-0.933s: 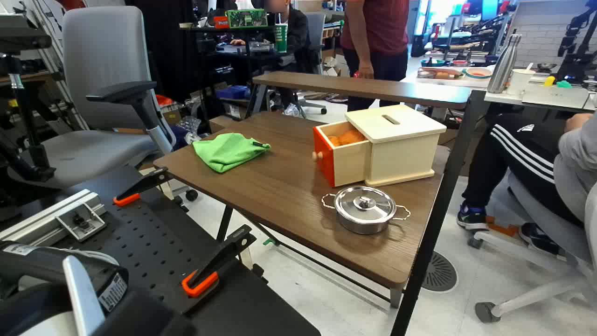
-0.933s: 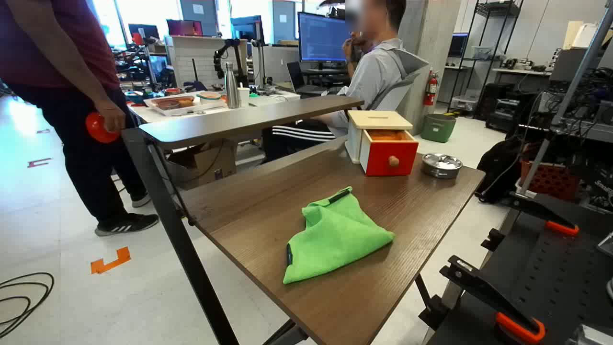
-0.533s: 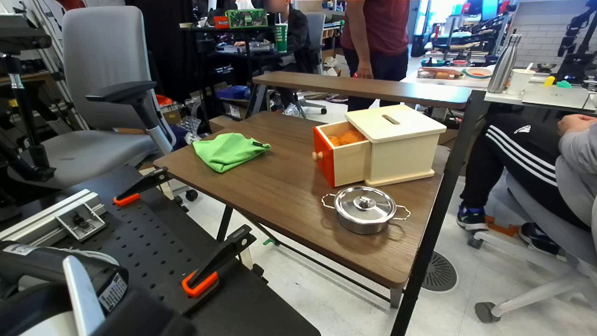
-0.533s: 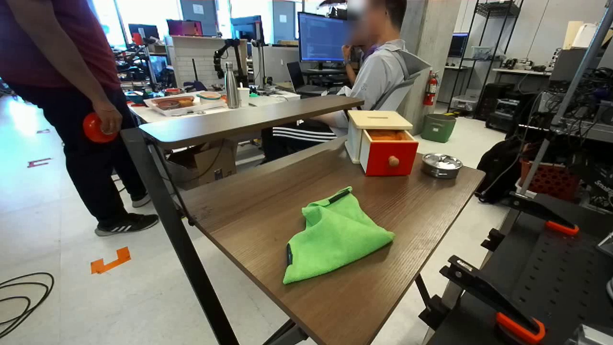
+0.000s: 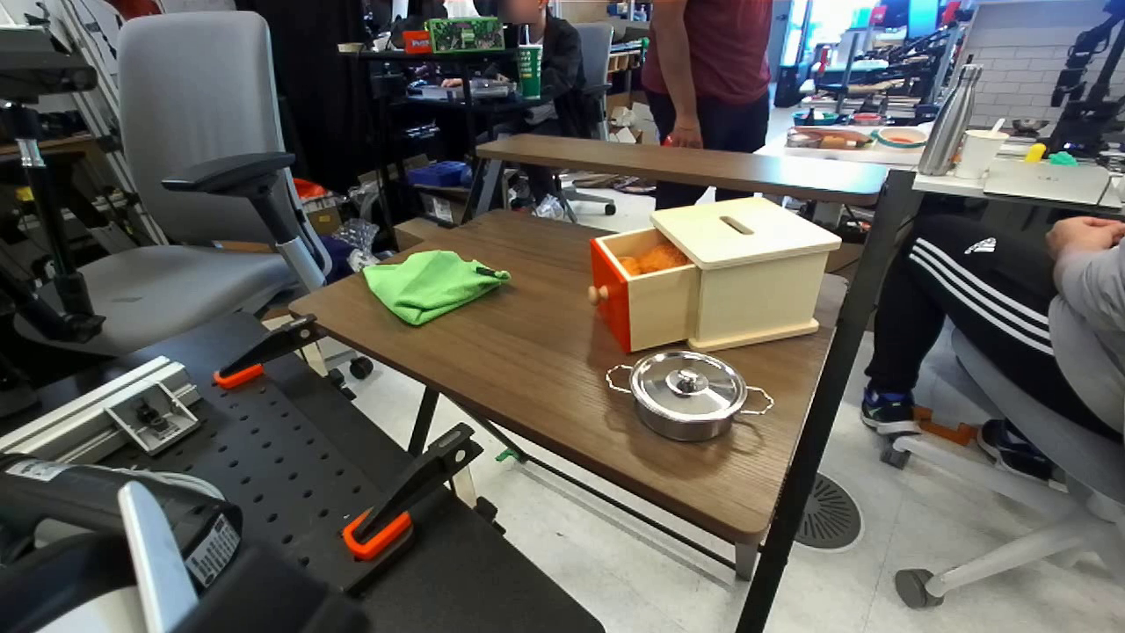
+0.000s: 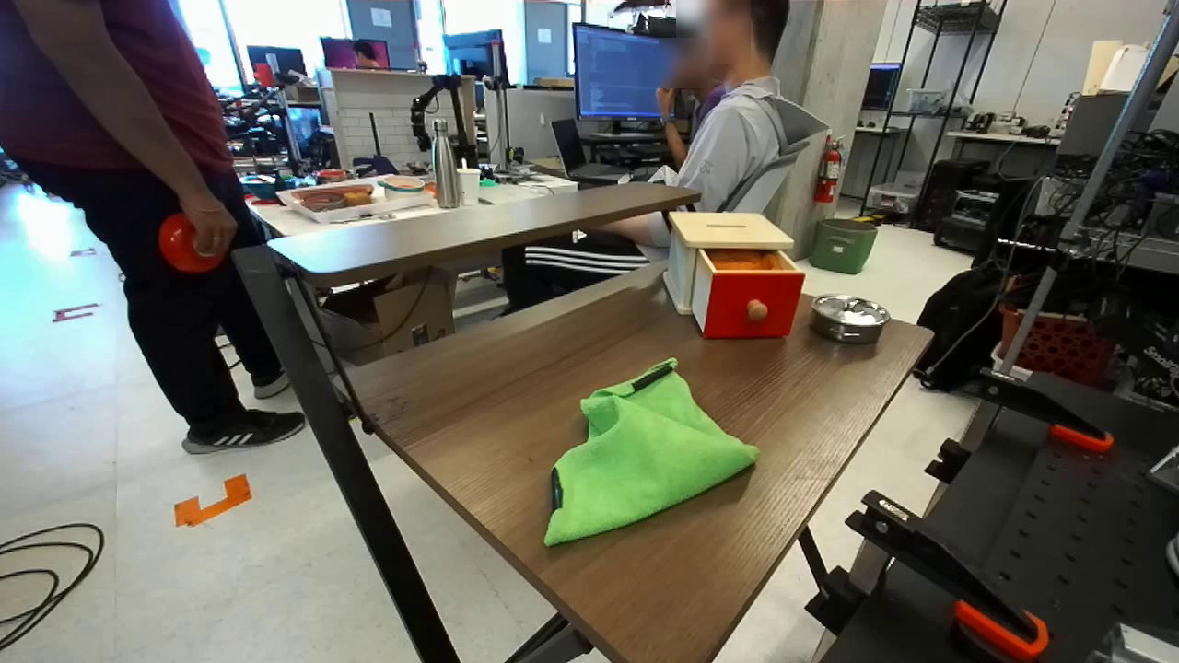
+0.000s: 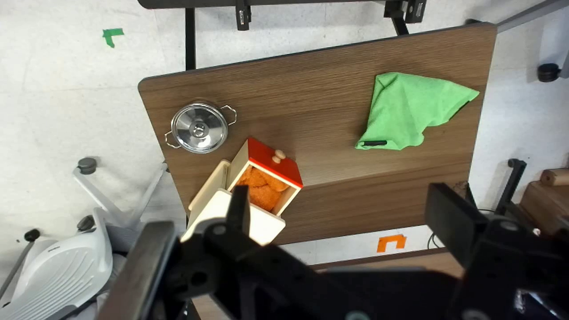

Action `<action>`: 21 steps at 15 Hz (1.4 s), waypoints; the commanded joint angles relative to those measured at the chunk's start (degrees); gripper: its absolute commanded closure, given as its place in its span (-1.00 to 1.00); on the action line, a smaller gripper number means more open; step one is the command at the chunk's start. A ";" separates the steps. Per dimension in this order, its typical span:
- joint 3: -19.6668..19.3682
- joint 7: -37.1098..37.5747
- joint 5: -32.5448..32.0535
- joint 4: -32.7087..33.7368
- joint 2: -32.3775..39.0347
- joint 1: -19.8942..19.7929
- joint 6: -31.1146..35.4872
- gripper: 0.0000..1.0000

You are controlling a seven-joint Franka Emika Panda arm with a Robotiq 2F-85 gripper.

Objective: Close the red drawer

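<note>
Red drawer (image 7: 266, 158) below gripper (image 7: 338, 195), well apart.

In an exterior view, from the middle of the brown wood-grain table (image 5: 527, 352), a green cloth (image 5: 431, 286) lies at 10 o'clock, a pale wooden box (image 5: 760, 294) with its red drawer (image 5: 619, 303) open at 2 o'clock, and a lidded, 2-handled steel pot (image 5: 688, 397) at 4 o'clock.

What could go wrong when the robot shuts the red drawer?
The wooden box stands near the edge of the table, so a hard push on the red drawer might slide the whole box off. The open fingers could also bump the shiny pot beside the drawer. And the fluffy orange stuff inside might snag.
</note>
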 commanded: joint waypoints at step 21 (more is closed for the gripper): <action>16.95 50.52 -4.95 -9.40 30.72 -11.52 37.19 -1.00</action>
